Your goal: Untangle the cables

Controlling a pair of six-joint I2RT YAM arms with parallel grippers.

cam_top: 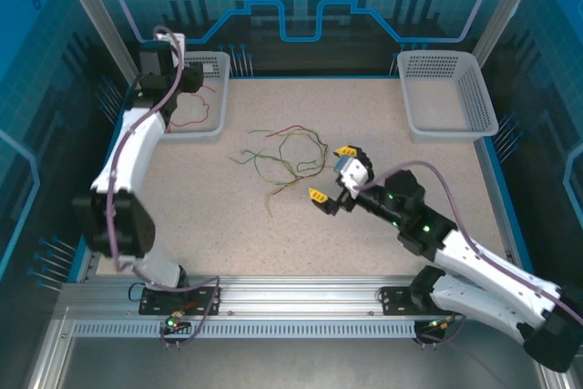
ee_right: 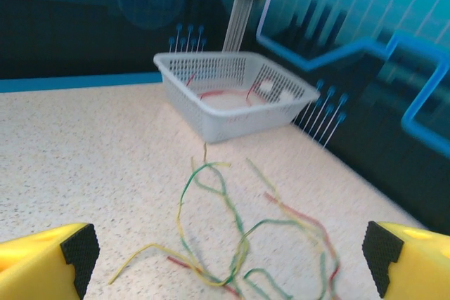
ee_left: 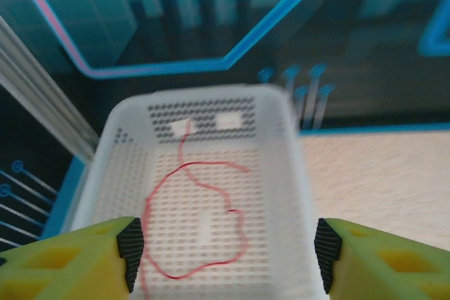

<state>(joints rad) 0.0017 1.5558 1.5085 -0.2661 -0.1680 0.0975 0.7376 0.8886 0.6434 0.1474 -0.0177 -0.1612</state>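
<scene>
While the left gripper point(ee_left: 225, 254) is held over the white basket point(ee_left: 204, 95) at the table's far left corner, its jaws are spread wide apart and nothing is gripped between them. Through the left wrist camera, one red cable point(ee_left: 200, 223) is seen lying in loose loops on the perforated floor of that basket, with one end running up toward the far wall. From above, the same red cable point(cam_top: 193, 114) is seen inside the basket, partly hidden by the arm point(cam_top: 137, 138).

The other cables point(cam_top: 287, 157) are found as a loose tangle on the speckled table point(cam_top: 379, 234), roughly at its middle and well apart from both baskets. Red, yellow and green strands are crossed over one another in several loops, and single ends are trailed out to the left and toward the near edge. The number of strands cannot be told.

The right gripper point(cam_top: 331, 173) is positioned just to the right of the tangle and is pointed toward it. Its yellow fingers point(ee_right: 35, 261) are spread wide, and nothing is clamped. Through the right wrist camera, the tangle is seen on the table between and beyond the two fingertips, with the left basket farther off behind it. The fingertips are not touching the table.

A second white basket point(cam_top: 451, 102) is set at the table's far right corner.
</scene>
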